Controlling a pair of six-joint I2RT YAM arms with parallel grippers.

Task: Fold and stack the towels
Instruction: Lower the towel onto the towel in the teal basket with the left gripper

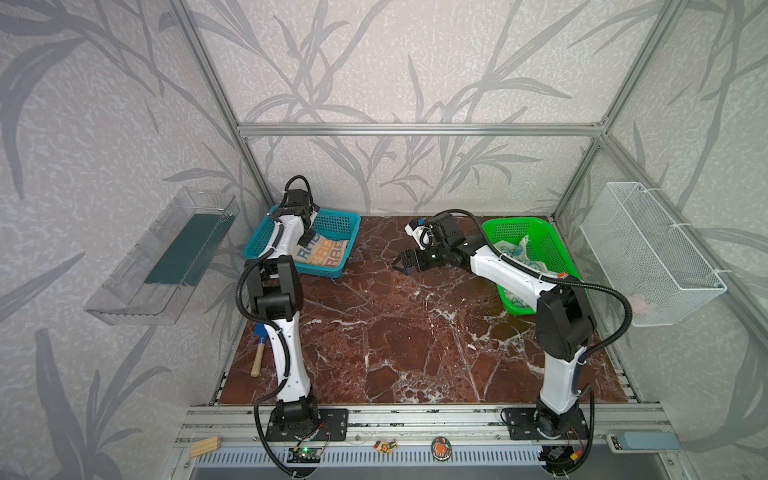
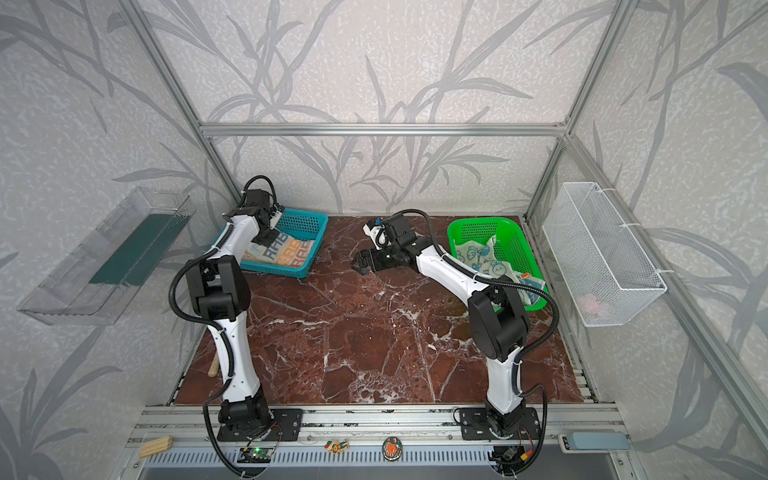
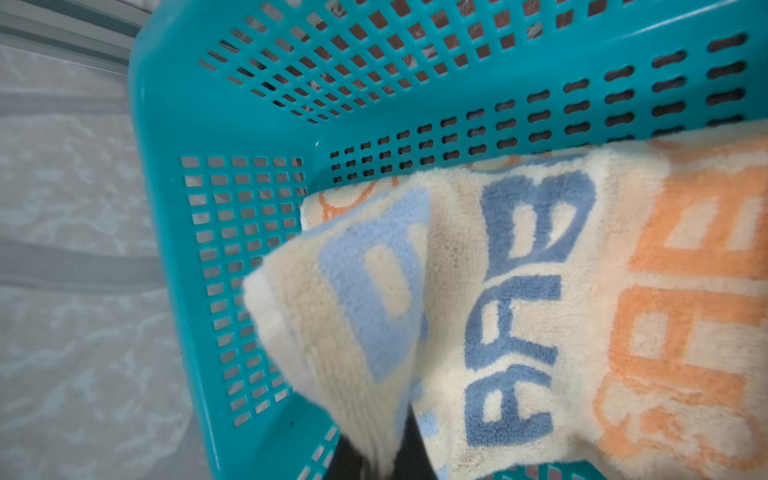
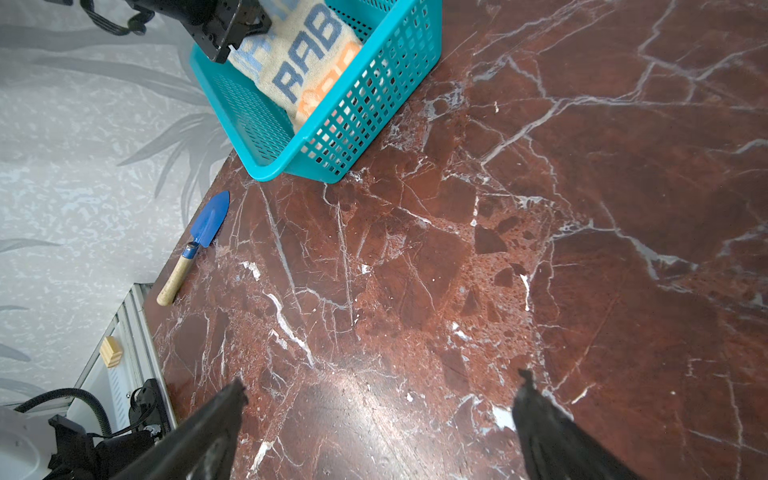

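The striped "RABBIT" towel (image 1: 322, 253) (image 2: 286, 253) (image 3: 540, 291) (image 4: 307, 62) lies in the teal basket (image 1: 332, 220) (image 2: 303, 218) (image 3: 208, 124) (image 4: 374, 104) at the back left. My left gripper (image 1: 307, 240) (image 2: 270, 237) (image 3: 386, 465) is inside that basket, shut on a raised fold at the towel's corner. Under it an edge of a cream towel with orange print (image 3: 345, 199) peeks out. A crumpled cream towel with blue bunnies (image 1: 515, 251) (image 2: 482, 257) fills the green basket (image 1: 548, 237) (image 2: 515, 237) at the back right. My right gripper (image 1: 397, 262) (image 2: 358, 262) (image 4: 380, 399) hangs open over bare marble, holding nothing.
A blue trowel with a wooden handle (image 1: 259, 351) (image 4: 199, 237) lies near the table's left edge beside my left arm. A white wire basket (image 1: 648, 253) hangs on the right wall, a clear bin (image 1: 162, 257) on the left. A wooden block (image 1: 204, 445) sits on the front rail.
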